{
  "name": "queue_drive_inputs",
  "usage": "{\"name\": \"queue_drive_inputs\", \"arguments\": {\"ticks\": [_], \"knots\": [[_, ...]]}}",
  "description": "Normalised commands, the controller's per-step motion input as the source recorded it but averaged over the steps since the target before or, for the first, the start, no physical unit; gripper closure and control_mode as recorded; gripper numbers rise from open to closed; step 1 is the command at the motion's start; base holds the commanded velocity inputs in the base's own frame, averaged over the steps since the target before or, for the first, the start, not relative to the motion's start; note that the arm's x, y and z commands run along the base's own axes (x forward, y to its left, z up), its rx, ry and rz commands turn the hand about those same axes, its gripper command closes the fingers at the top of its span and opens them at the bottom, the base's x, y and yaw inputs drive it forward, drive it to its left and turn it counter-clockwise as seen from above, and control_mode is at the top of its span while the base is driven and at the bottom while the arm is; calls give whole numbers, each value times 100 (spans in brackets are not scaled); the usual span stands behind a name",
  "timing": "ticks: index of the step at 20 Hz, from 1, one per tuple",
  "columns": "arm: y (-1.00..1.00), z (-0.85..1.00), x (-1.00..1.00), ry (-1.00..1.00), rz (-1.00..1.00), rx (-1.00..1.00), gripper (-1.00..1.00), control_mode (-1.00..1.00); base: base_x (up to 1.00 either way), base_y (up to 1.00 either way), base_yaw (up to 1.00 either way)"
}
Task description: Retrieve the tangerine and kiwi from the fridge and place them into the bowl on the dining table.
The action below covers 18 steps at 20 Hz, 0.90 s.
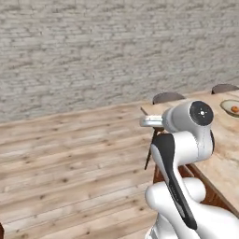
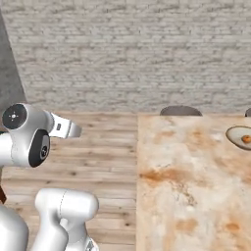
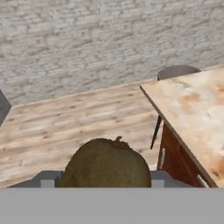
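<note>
The bowl (image 2: 239, 137) sat on the dining table (image 2: 186, 186) with the tangerine (image 2: 246, 139) inside, while the gripper (image 3: 105, 183) was clamped, partly apart, around the kiwi (image 3: 105, 164).

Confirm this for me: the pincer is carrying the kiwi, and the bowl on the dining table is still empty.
Not quite. The bowl on the dining table already holds the tangerine, as the right base view shows. The pincer does carry the kiwi.

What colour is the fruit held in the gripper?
Dull olive-brown, a kiwi; the hand view shows it best.
</note>
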Motion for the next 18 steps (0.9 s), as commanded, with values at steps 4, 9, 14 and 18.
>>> {"name": "queue_drive_inputs", "arguments": {"ticks": [4, 9, 14, 18], "knots": [[0, 0, 0, 0, 0, 0, 100, 100, 100, 0, -37], [0, 0, 0, 0, 0, 0, 100, 100, 100, 17, -52], [0, 0, 0, 0, 0, 0, 100, 100, 100, 65, -59], [0, 0, 0, 0, 0, 0, 100, 100, 100, 89, -60]]}}
